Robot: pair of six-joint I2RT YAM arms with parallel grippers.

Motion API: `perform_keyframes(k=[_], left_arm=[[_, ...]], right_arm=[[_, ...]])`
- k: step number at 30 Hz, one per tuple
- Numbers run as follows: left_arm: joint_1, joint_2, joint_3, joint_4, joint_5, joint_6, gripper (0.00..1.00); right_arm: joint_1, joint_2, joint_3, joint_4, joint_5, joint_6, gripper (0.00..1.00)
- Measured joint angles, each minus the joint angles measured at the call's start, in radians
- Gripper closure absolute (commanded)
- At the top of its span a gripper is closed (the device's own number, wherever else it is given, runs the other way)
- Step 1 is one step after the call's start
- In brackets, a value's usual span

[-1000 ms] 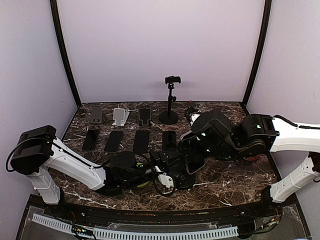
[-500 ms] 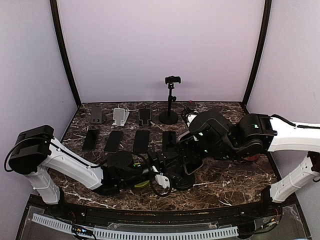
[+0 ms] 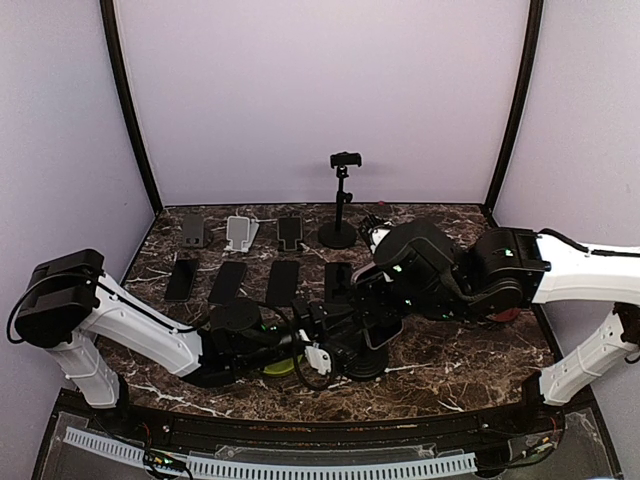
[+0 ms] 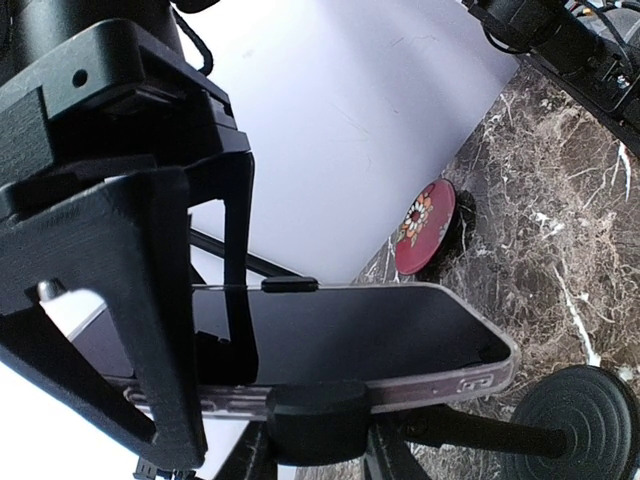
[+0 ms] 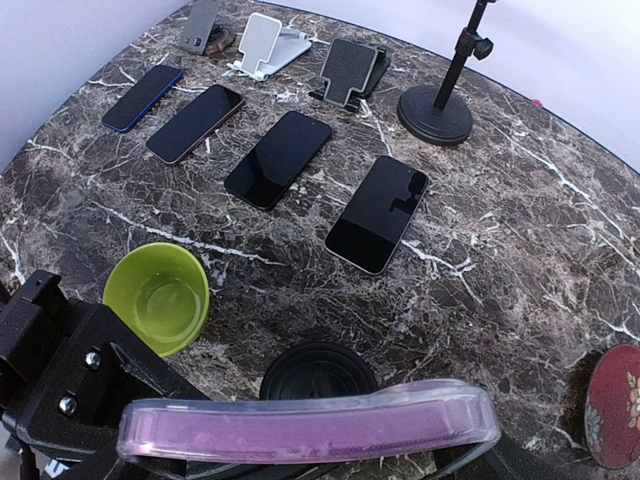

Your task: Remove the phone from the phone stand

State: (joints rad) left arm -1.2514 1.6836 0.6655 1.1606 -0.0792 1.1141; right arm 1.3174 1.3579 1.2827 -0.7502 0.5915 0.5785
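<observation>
Clear-cased phone (image 4: 380,335) is being pinched by right tool; left tool is gripping the stand; crooked pulling is risking toppling the phone stand (image 4: 575,405).

No legible text — none anywhere

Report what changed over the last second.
The right arm edged left; the left arm drew back left, uncovering more of the green cup. No visible grab or release. The four flat phones and back-row stands stayed put.
</observation>
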Motion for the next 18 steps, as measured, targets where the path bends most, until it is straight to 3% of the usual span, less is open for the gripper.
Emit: perform_keyframes(k=[18], left_arm=[[0.047, -0.027, -0.037, 0.006, 0.09, -0.038, 1.0]], right_arm=[[0.005, 0.034, 0.025, -0.008, 0.007, -0.045, 0.82]])
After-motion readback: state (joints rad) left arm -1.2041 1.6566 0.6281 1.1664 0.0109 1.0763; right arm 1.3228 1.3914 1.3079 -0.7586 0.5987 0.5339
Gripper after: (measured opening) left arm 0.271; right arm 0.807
